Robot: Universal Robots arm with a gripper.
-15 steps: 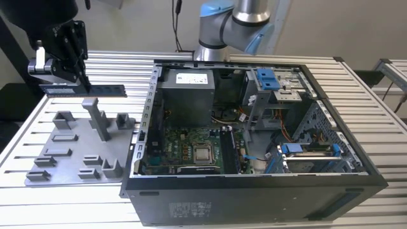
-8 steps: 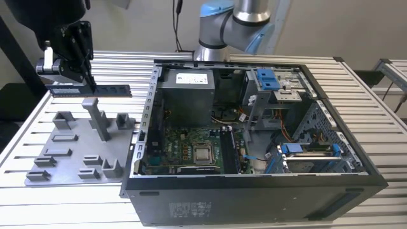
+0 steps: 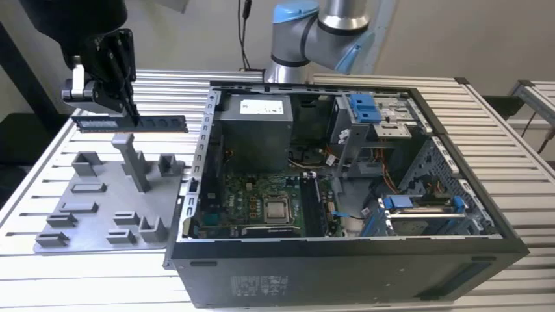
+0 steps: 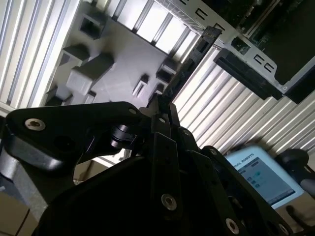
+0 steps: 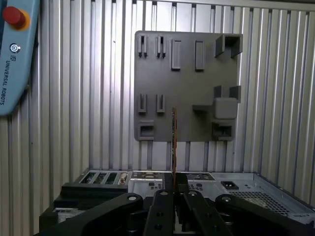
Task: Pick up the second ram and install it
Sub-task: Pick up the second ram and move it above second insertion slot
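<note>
Tool (image 3: 124,116) is clenched on the second ram (image 3: 147,123), gripping it near the middle of its length. The stick is level and long edge down, and the rest of it sticks out on both sides of the tool.

Ram is in the air above the grey tray (image 3: 97,209), over the tray's tall post (image 3: 130,159) and clear of it. It touches nothing but the tool. Tray sits on the slatted surface (image 3: 52,273) just beside the case, on the exterior view's left.

In the first wrist view the ram (image 5: 174,142) shows edge-on as a thin line rising from the tool (image 5: 174,183), with the tray (image 5: 187,93) behind it.

In the second wrist view the tool (image 4: 162,102) pinches the ram (image 4: 193,58), which runs out past the tray (image 4: 123,64) edge.

Case lid is off and the motherboard (image 3: 260,201) is exposed. Teach pendant (image 5: 15,59) lies on the surface.
</note>
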